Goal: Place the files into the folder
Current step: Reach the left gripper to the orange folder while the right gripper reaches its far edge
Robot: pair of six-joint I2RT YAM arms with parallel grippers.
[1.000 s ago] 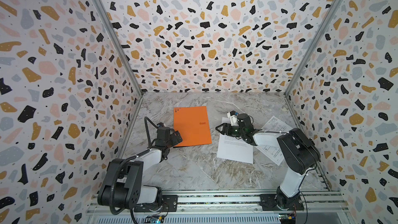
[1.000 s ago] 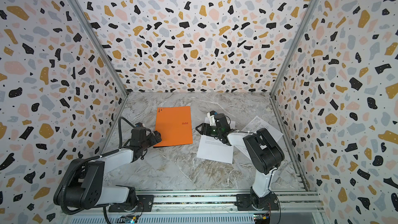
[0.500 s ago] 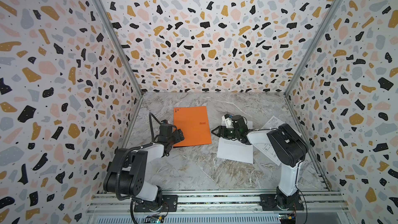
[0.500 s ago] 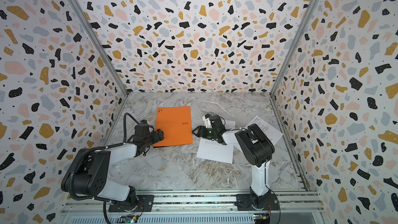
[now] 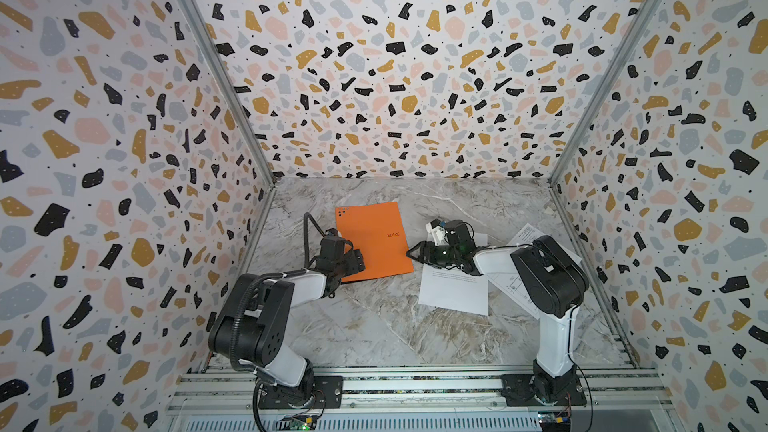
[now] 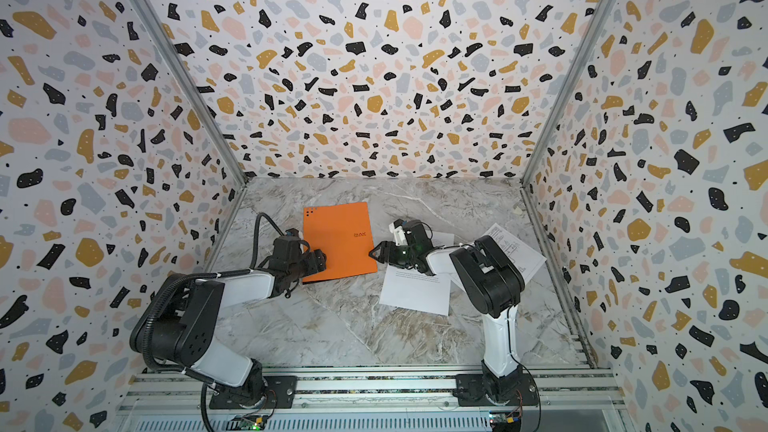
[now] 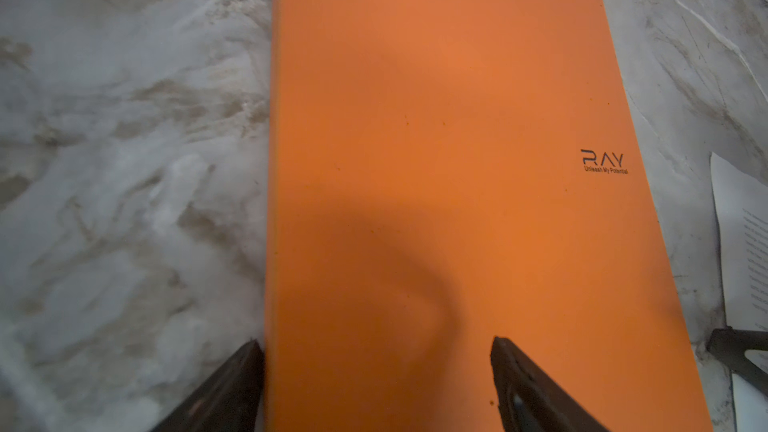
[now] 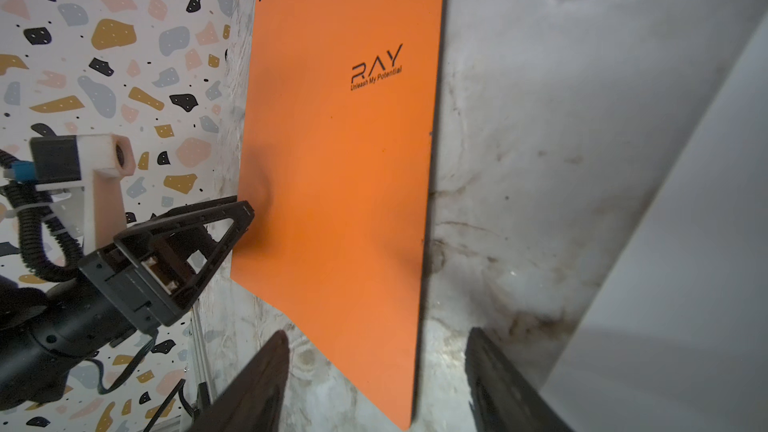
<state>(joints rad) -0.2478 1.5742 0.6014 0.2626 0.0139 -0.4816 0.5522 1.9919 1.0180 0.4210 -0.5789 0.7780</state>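
The orange folder lies shut and flat on the marble table. My left gripper is open at the folder's near-left corner, with one finger on the table beside the spine edge and the other over the cover. My right gripper is open and low, straddling the folder's right edge by its near-right corner. Of the files, the text sheet lies flat to the right of the folder. The drawings sheet lies further right, partly hidden under the right arm.
Patterned walls enclose the table on three sides, and the folder's left edge runs well away from the left wall. An aluminium rail carries both arm bases along the front. Bare marble stretches between the arms.
My right gripper has moved left, from over the text sheet to the folder's right edge. My left gripper has slid a little onto the folder's near-left corner, and its jaws have narrowed slightly.
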